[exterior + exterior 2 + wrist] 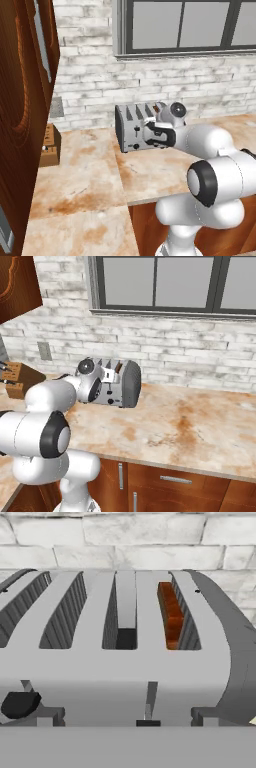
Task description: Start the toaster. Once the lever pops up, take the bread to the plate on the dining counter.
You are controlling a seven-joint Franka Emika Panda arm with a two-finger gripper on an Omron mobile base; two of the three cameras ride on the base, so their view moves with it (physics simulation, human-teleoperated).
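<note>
The toaster (131, 119) (131, 383) (125, 672), a grey four-slot box, stands on the marble-look kitchen counter by the brick wall. The bread (171, 614), a brown slice, stands sunk in the rightmost slot in the hand view. My gripper (145, 134) (111, 376) (129, 717) is up against the toaster's front face, just below its top edge. Its fingers (50, 716) stand wide apart, open, with nothing between them. A dark lever knob (20, 704) sits on the left slider track, and another dark knob (148, 723) sits low on the right track. The plate and the dining counter are out of view.
A brown wooden knife block (50, 146) (17, 380) stands left of the toaster near a wall outlet (56, 107). A tall wooden cabinet (20, 100) closes the left side. The counter (190, 426) runs on to the right, with drawers (175, 479) below.
</note>
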